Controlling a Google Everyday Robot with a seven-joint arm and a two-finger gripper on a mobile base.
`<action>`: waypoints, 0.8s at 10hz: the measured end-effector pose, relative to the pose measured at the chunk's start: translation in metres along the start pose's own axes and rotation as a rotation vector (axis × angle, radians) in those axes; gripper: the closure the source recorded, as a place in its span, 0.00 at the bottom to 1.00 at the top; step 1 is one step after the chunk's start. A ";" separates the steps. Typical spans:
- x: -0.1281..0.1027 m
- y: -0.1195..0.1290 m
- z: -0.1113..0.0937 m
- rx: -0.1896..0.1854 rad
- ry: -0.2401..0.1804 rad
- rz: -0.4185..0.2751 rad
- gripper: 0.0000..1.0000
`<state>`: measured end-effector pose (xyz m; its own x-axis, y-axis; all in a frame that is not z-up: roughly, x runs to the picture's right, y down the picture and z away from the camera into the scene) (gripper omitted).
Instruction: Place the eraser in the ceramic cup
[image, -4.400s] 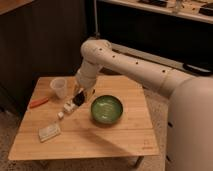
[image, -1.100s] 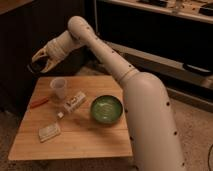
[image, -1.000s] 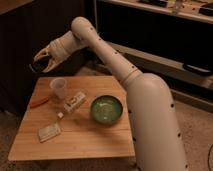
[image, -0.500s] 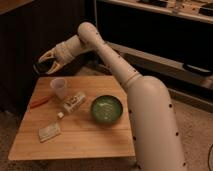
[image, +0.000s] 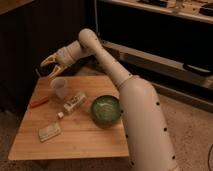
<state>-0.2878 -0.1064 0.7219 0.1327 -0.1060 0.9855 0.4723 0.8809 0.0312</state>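
Note:
The ceramic cup (image: 59, 87) is small, pale and handleless, and stands upright at the back left of the wooden table (image: 80, 142). My gripper (image: 49, 66) hangs in the air just above and slightly left of the cup, near the table's back left corner. I cannot tell whether it holds anything. A flat pale block (image: 49, 132) that may be the eraser lies near the front left of the table. A whitish bottle lies between the cup and the green bowl (image: 105, 109).
A thin orange-red object (image: 39, 102) lies at the table's left edge. My arm reaches over the table's back from the pale base (image: 145, 125) at the right. Dark cabinets and a shelf stand behind.
The gripper has moved up and to the left from low over the middle of the table, and is now just above the cup. The things on the table have not moved.

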 end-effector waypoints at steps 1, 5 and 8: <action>0.006 0.002 0.001 -0.011 -0.006 0.018 1.00; 0.014 0.004 0.016 -0.039 -0.034 0.043 1.00; 0.022 0.010 0.023 -0.046 -0.044 0.059 1.00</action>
<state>-0.3001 -0.0899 0.7472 0.1241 -0.0331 0.9917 0.5044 0.8628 -0.0343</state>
